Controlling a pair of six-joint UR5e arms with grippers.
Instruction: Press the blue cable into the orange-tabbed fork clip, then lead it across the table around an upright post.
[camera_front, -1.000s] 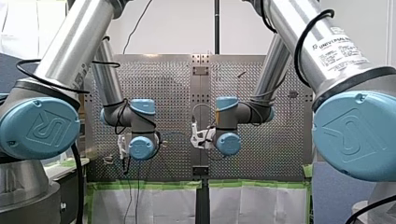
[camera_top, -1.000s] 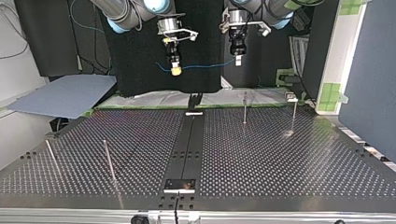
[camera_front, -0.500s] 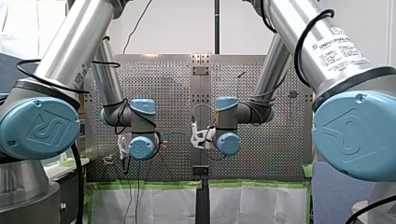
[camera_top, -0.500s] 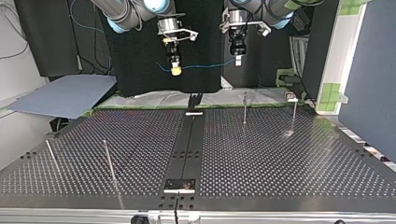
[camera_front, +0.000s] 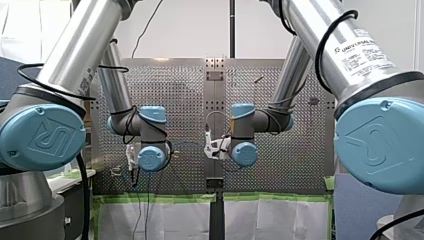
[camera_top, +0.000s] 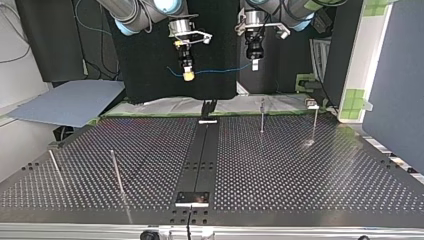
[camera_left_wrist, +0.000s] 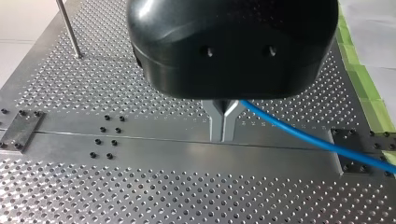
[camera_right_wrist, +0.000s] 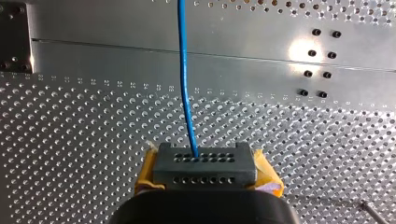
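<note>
Blue cable (camera_top: 220, 70) hung in the air between my left gripper (camera_top: 254, 64) and my right gripper (camera_top: 188, 75), both clamped on it. Uneven lowering risked missing its slot.

1. Look to the front view's right: the white label (camera_front: 367, 54) on my right arm's silver tube (camera_front: 320, 25) reads "UNIVERSAL ROBOTS" in black. The smaller lines under it are too fine for you to read.
2. The near right blue cap (camera_front: 384, 145), on my right arm's joint, bears an embossed "UR" logo.
3. The near left blue cap (camera_front: 42, 136), on my left arm's joint, bears the same "UR" logo.
4. In the right wrist view, a row of tiny digits (camera_right_wrist: 116, 85) runs along the perforated table (camera_right_wrist: 70, 140) beside the smooth centre strip (camera_right_wrist: 116, 58). You cannot make the numbers out.
</note>
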